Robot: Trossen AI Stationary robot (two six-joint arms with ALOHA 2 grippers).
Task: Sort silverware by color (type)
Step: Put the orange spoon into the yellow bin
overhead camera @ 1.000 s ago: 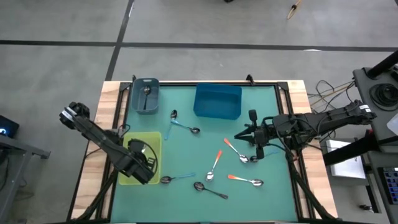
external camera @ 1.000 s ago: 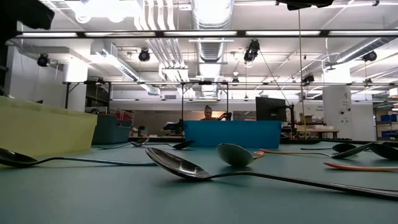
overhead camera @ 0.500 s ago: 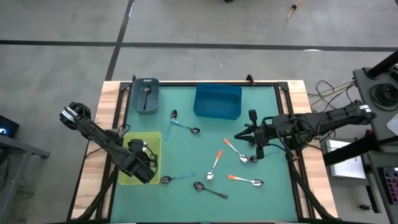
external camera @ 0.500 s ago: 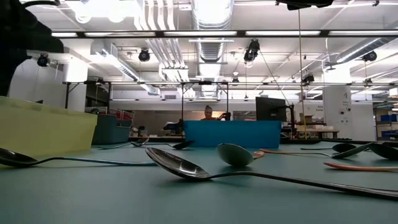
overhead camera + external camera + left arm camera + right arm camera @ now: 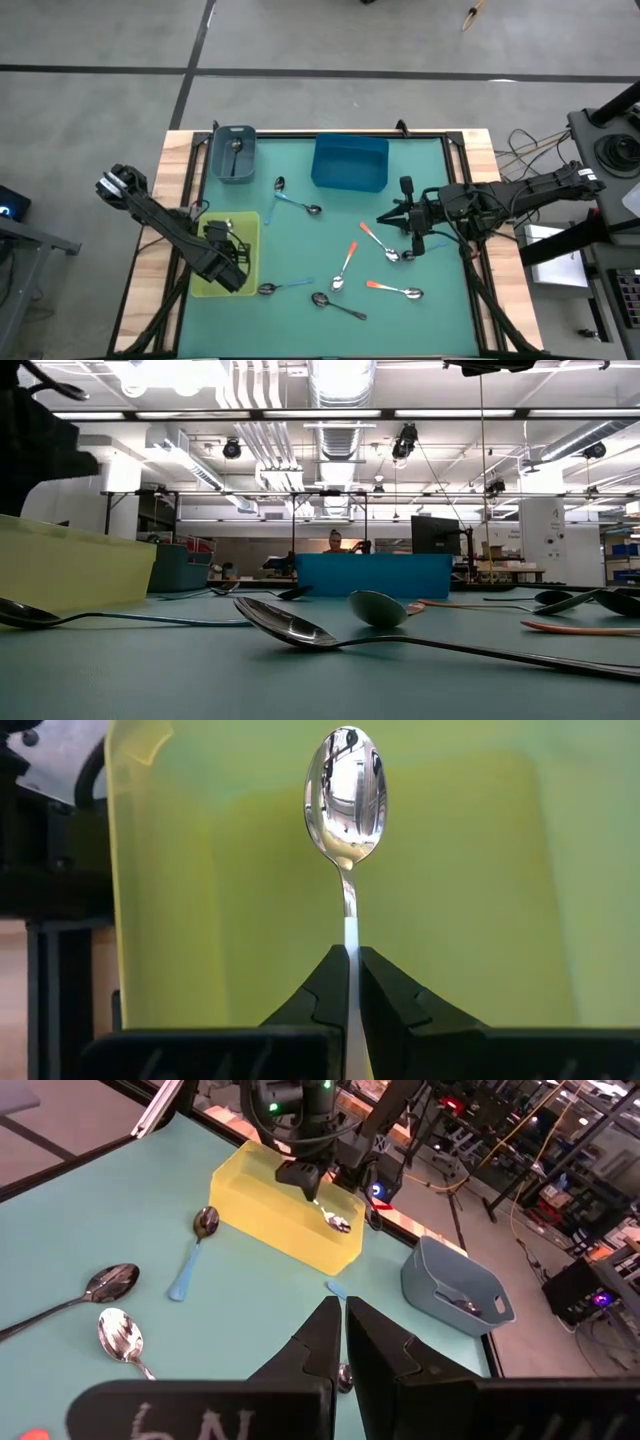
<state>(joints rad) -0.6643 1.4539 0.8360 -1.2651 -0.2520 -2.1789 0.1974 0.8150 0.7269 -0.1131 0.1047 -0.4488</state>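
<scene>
My left gripper [image 5: 352, 982] is clamped on the handle of a white-handled spoon [image 5: 347, 782], bowl pointing away from the fingers, above the yellow bin [image 5: 203, 282] at the table's left edge. My right gripper [image 5: 342, 1338], fingers pressed together on nothing, hangs over the green mat [image 5: 440, 310] near its right edge.

Loose spoons on the mat: two blue-handled ones [image 5: 296, 203] in front of the blue bin [image 5: 350, 163], another blue-handled one [image 5: 280, 288] beside the yellow bin's near corner, a dark metal spoon [image 5: 335, 304] near the front edge, and three orange-handled spoons [image 5: 345, 265] towards the right. The grey bin [image 5: 233, 154] in the far left corner holds one spoon [image 5: 236, 147].
</scene>
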